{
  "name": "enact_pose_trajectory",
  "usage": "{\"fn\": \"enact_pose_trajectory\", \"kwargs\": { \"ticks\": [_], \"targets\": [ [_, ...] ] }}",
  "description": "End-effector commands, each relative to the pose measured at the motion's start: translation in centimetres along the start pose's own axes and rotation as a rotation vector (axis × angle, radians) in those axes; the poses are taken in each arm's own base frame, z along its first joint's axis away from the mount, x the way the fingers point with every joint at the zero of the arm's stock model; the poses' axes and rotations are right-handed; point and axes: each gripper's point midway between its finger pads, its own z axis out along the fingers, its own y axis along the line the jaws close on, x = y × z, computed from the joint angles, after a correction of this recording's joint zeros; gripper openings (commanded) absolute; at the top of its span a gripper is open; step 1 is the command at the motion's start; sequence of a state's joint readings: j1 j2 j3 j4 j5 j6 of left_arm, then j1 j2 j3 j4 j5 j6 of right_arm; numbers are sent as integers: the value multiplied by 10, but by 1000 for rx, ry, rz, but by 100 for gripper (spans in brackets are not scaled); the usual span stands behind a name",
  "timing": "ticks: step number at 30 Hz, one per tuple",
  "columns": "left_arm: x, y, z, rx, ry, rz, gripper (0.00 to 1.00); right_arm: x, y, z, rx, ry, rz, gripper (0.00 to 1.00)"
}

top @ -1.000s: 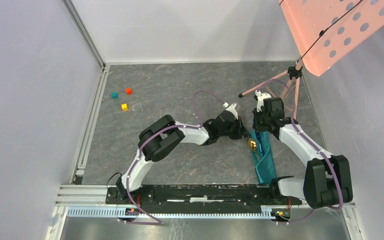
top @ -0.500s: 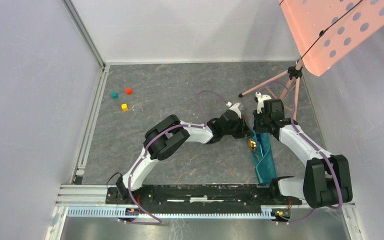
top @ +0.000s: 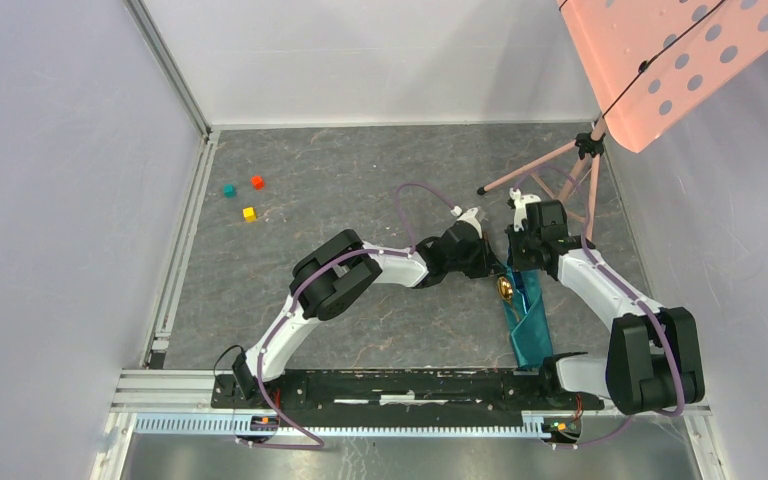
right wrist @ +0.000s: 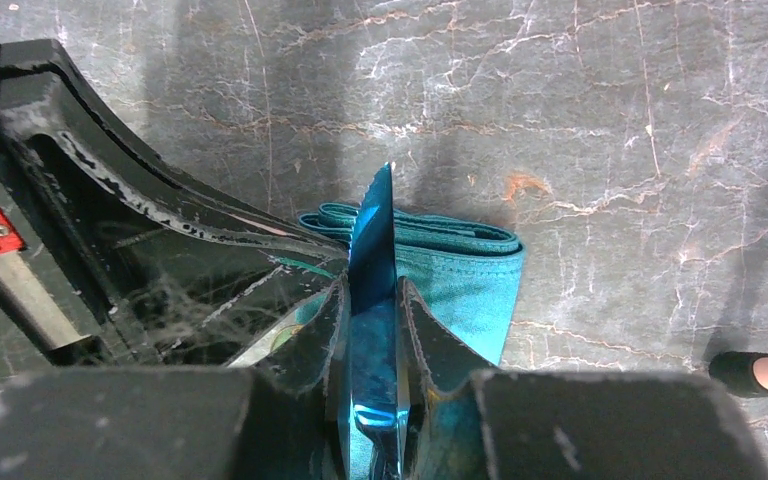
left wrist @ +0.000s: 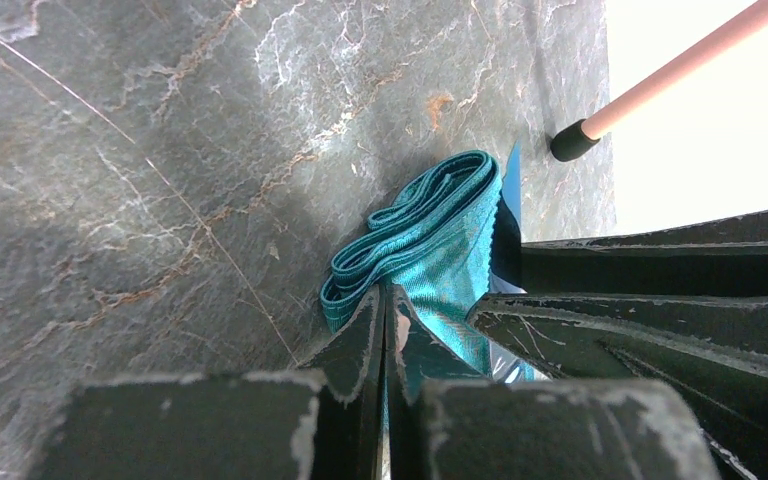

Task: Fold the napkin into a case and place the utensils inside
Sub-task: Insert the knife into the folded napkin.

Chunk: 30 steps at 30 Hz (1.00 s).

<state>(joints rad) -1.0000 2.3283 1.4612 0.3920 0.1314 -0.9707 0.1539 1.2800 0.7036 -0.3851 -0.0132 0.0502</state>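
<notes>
Stand legs (top: pixel 535 168) just beyond the case (top: pixel 532 335)

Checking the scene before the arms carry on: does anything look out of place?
Three small cubes sit loose at the table's far left, away from the work. The gold spoon lies uncovered at the case's left edge, and the blue utensil stands on edge in the right gripper, not yet inside.

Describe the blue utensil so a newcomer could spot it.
Find the pink stand at the table's far right; the teal napkin lies before its feet. The blue utensil is pinched on edge in the right gripper over the napkin's far end: glossy, thin, saw-toothed, unlike the gold spoon.
</notes>
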Motion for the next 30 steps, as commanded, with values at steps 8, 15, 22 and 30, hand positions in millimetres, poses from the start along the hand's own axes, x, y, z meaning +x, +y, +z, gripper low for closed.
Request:
{"fn": "enact_pose_trajectory", "kwargs": {
  "ticks": [8,15,22,30],
  "targets": [
    [1,33,-1,-134,-21,-28,2,26,-15,-3,89,52,27,0],
    [2,34,-2,-139,-24,-31,2,39,-15,-3,94,63,53,0],
    [1,37,-2,-148,-29,-33,2,49,-24,-8,152,72,64,0],
    [-5,25,-9,-133,-33,-18,2,48,-25,-8,151,66,49,29]
  ]
}}
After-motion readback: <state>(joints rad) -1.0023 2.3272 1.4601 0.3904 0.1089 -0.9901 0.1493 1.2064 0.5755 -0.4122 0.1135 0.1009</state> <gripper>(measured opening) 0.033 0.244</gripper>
